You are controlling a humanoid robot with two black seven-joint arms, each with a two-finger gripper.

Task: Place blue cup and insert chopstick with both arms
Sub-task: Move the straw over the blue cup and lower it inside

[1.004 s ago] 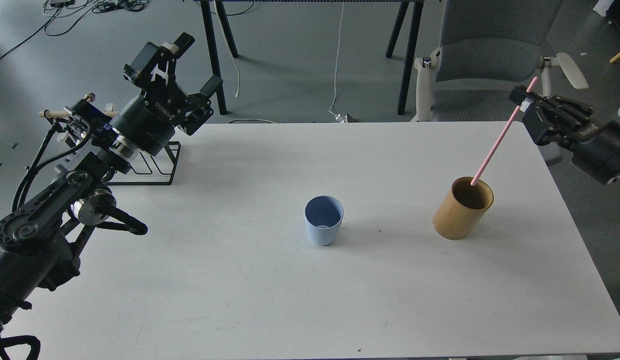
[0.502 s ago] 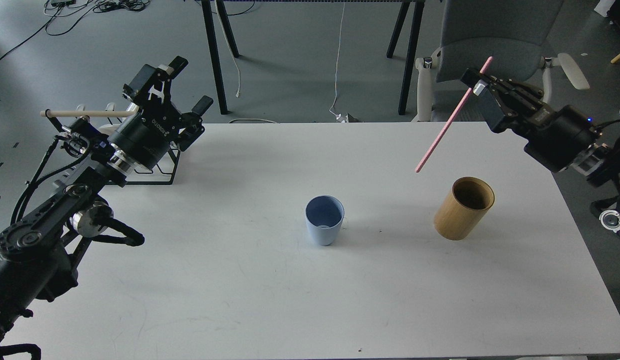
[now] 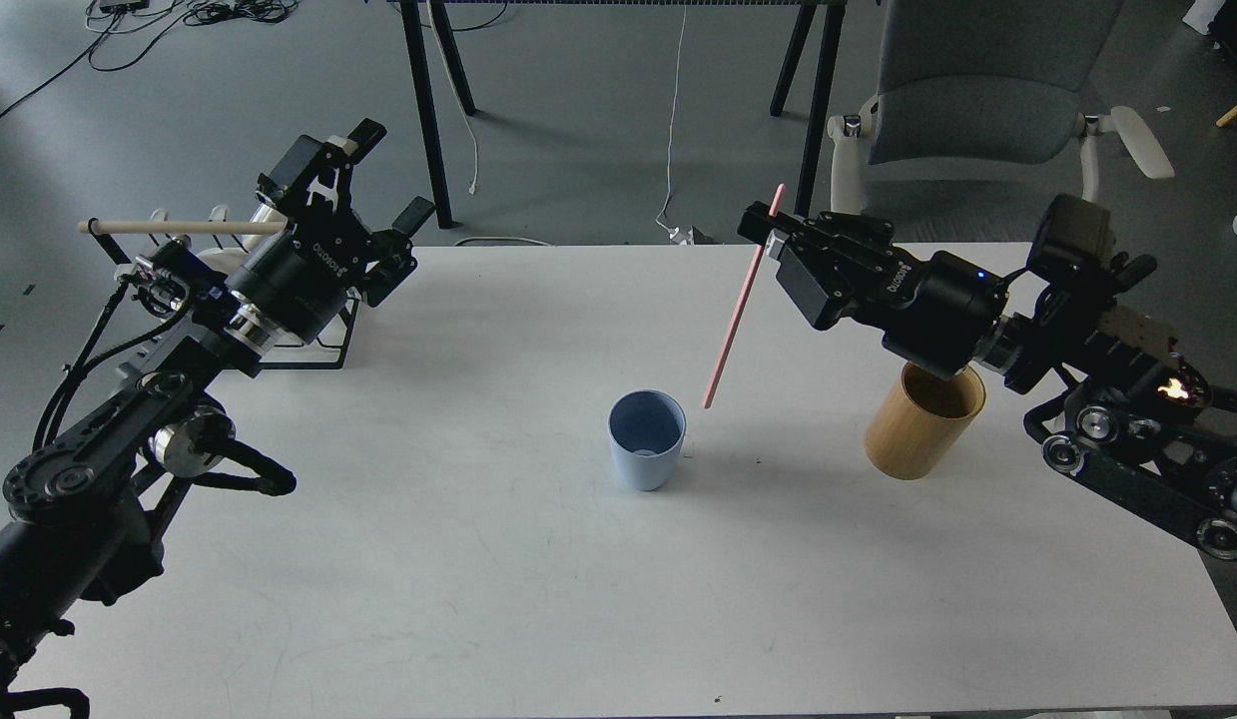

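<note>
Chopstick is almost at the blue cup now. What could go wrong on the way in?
1. The chopstick is pinched only near its top by the right tool, so it may swivel.
2. Its lower tip hangs just right of the blue cup; lowering here could miss or strike the rim.
3. The cup stands free and looks light; a leaning stick might tip it.

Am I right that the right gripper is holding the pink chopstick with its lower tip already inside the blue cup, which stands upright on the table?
Not quite. In the head view the right gripper holds the chopstick, but its lower tip hangs just to the right of the blue cup, not inside it. The cup does stand upright on the table.
</note>
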